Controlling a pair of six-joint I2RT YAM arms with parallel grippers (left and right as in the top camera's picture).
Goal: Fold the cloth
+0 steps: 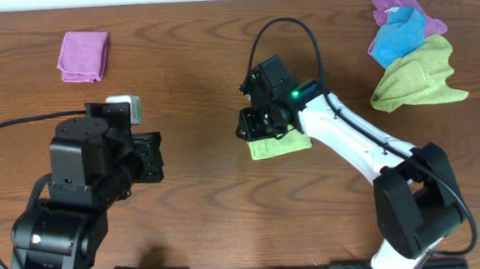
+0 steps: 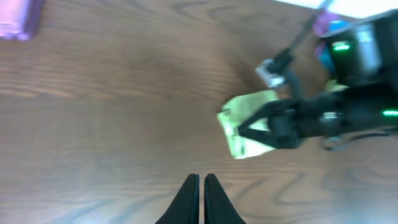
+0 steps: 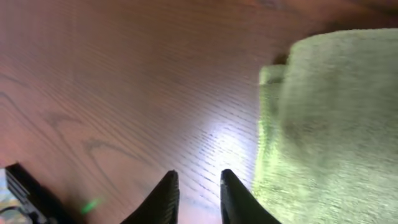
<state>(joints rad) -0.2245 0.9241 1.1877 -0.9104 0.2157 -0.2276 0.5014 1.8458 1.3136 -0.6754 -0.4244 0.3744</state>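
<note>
A folded lime-green cloth (image 1: pixel 281 145) lies on the wooden table near the middle. It also shows in the left wrist view (image 2: pixel 245 118) and fills the right side of the right wrist view (image 3: pixel 323 118). My right gripper (image 1: pixel 254 125) hovers over the cloth's left edge. Its fingers (image 3: pixel 198 177) are a little apart with bare table between them, just left of the cloth and holding nothing. My left gripper (image 1: pixel 156 156) is well left of the cloth, and its fingers (image 2: pixel 201 180) are shut and empty above bare wood.
A folded purple cloth (image 1: pixel 84 55) lies at the back left and also shows in the left wrist view (image 2: pixel 15 17). A pile of crumpled cloths sits at the back right: purple (image 1: pixel 395 6), blue (image 1: pixel 399 35) and green (image 1: pixel 416 78).
</note>
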